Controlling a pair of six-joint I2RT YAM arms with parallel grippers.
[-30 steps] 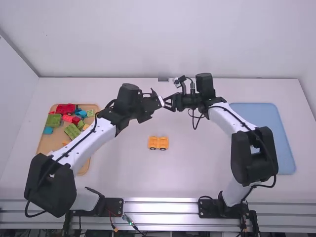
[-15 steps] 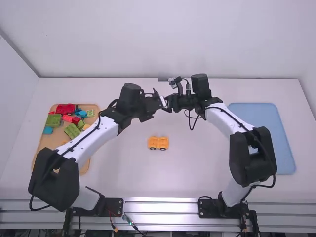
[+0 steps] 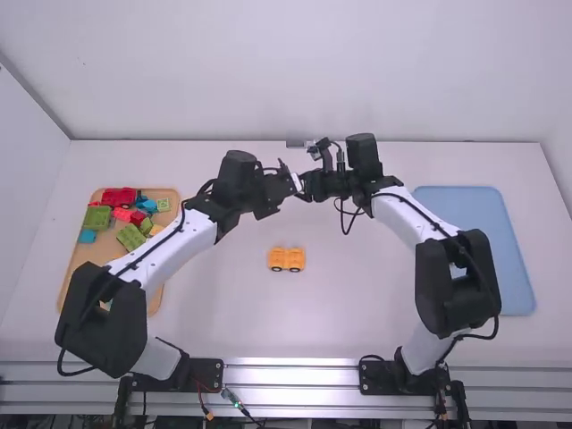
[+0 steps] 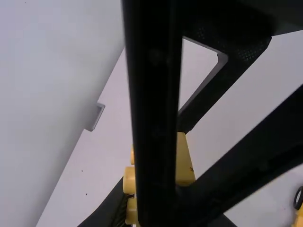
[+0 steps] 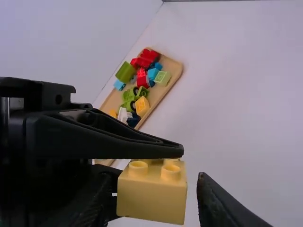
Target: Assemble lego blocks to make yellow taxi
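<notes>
While the yellow wheeled plastic base [image 3: 286,259] sits on the white desk [image 3: 268,322], nothing is stacked on it, so the taxi looks only partly built. Above the desk, the left claw [image 3: 288,181] pinches a studded yellow plastic block [image 5: 151,196], and the right claw [image 5: 152,176] is spread around it, seemingly for a handover. What remains, I'd judge, is finishing that pass, pressing the block onto the base and adding any further yellow piece from the tan wooden tray [image 3: 79,259].
</notes>
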